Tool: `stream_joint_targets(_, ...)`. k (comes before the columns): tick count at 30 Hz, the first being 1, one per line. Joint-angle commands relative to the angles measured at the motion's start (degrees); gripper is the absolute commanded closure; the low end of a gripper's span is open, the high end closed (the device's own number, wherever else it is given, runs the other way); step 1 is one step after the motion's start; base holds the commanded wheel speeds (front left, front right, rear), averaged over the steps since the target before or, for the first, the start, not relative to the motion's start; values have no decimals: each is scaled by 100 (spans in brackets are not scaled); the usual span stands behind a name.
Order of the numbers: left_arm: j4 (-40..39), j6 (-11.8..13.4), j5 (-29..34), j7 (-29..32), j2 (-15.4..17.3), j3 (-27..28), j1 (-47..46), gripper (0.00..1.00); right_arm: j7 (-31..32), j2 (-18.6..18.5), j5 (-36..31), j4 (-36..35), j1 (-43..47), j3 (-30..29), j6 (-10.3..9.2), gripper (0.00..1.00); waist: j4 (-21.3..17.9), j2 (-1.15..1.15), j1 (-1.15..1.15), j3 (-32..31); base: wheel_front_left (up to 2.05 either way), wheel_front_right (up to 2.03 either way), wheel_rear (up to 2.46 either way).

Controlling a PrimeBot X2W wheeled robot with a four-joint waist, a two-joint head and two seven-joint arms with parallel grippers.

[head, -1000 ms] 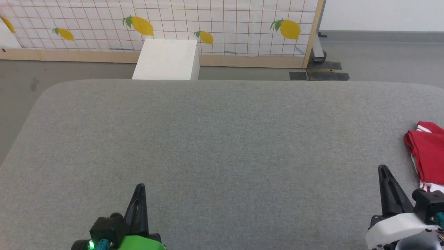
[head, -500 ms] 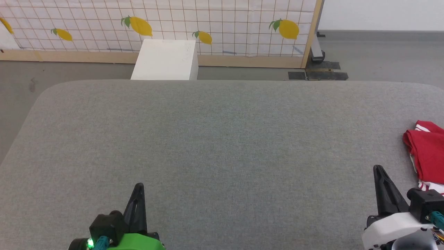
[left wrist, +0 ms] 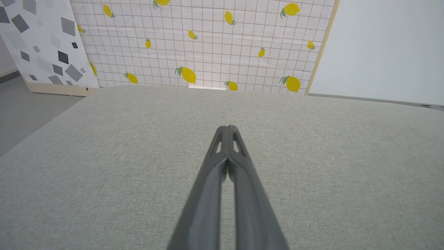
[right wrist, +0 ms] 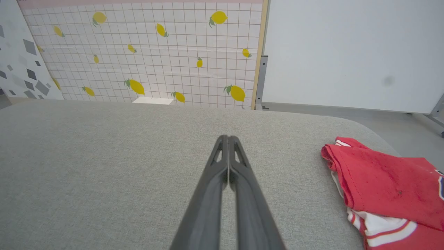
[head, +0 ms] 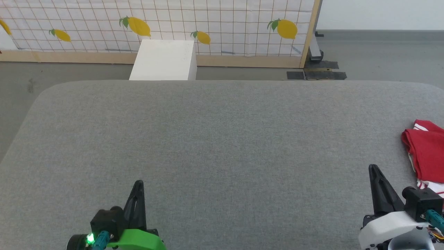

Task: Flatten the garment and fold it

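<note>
Both claws pressed together, nothing in them. The left gripper (head: 138, 183) sits near left, tips sealed, over bare grey cloth. The right gripper (head: 372, 168) is near right, fingers just as tight, close to the garment (head: 426, 152) but not touching it. The garment is bunched at the table's (head: 222, 139) right edge, red with white striped trim.

Against a second ago, the head camera has drifted a touch, and the right gripper has edged left, so its gap to the garment is wider. The garment itself hasn't stirred.

The right wrist view adds more of the garment, with a sliver of dark print at its right edge. The left wrist view adds a grey-speckled panel (left wrist: 41, 41) far left, beside the lemon-print screen (head: 222, 24). From the head, a white box (head: 163, 59) stands past the far edge.
</note>
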Motion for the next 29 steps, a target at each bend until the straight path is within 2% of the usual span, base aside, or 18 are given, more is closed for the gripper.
stream_joint_targets(1, -22, -39, 62, 27, -31, 52, -112, 100, 15, 4, -36, 1, -106, 37, -2, 100, -3, 0, 0, 0, 0, 0, 0)
stream_joint_targets(29, -55, -231, 441, 354, -175, 335, -261, 100, 119, 6, -86, 2, -219, 241, -4, 100, -60, 0, 0, 0, 0, 0, 0)
